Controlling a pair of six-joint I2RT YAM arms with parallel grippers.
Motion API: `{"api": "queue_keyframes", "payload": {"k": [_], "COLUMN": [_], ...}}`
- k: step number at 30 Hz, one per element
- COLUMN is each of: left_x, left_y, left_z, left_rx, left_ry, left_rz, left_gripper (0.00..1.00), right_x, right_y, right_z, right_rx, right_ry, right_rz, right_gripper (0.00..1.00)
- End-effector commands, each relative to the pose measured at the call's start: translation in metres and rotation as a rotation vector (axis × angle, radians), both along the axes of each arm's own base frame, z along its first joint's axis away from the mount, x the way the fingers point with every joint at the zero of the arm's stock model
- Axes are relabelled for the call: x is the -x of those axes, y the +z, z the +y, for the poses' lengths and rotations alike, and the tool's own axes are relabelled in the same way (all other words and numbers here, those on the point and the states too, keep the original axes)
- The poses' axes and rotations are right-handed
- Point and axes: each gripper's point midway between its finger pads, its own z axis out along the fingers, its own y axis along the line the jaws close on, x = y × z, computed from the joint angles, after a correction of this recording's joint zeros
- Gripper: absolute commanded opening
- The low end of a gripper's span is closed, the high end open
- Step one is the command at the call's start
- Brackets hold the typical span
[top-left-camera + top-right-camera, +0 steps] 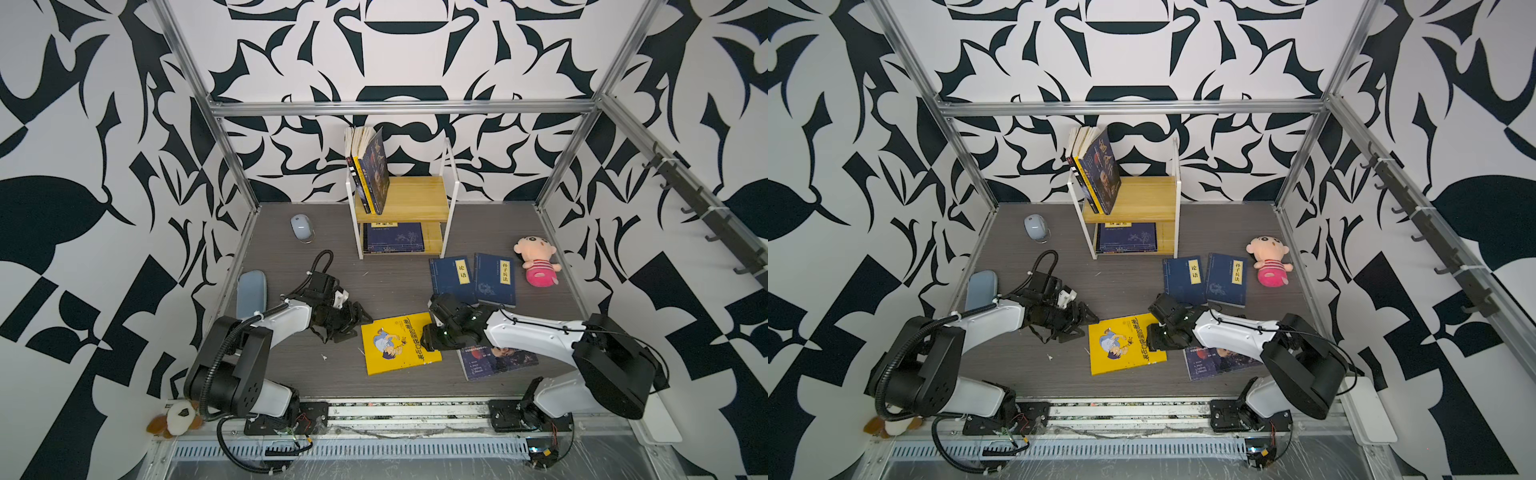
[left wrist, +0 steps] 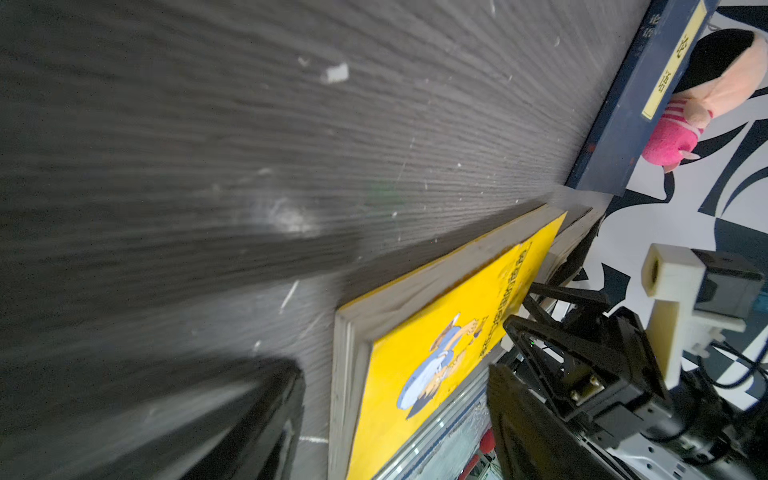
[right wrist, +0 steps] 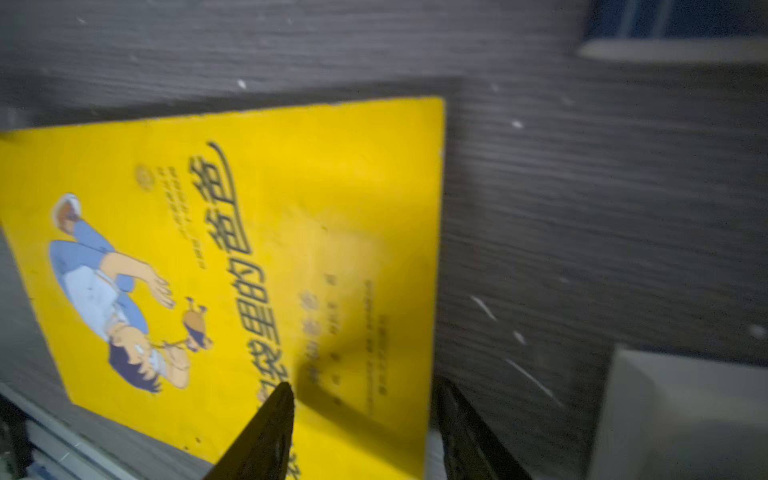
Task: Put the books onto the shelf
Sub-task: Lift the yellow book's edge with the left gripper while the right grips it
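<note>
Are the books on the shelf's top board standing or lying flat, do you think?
Standing: the books rest on edge, slightly tilted, at the left end of the shelf.

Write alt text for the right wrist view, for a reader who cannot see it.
A yellow book with a cartoon boy lies on a dark grey table. The open right gripper straddles one edge of it: one black finger over the cover, the other over the table.

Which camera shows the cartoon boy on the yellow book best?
The right wrist view: the yellow book fills much of it, so the cartoon boy is big and easy to see. Both top views show nearly all of the book, but small. The left wrist view sees it slanted from the side.
</note>
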Motion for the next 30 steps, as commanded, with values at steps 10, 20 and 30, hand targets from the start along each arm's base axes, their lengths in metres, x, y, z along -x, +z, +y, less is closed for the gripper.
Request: {"api": "queue_keyframes", "payload": {"k": [10,20,30], "left_x": [-0.033,-0.053,-0.065], "left_y": [0.020,0.041,0.067], "left_z": [-0.009,0.012,0.015], "left_rx": [0.019,0.006,0.063], "left_ry": [0.000,0.080,0.091], "left_rz": [-0.058,-0.088,-0.127], "left_gripper": [0.54,0.10,0.00], "right_x": [-0.019,-0.036,-0.015], "right_y": [-0.007,0.015,0.105], "right_z": [0.057,0.033,0.069], "right_rx": [-0.117,0.021,0.158], "right_ry": [0.017,0.107,0.542], "right_rz": [0.029,-0.168,-0.972], "right_gripper": [0.55,0.64,0.73]}}
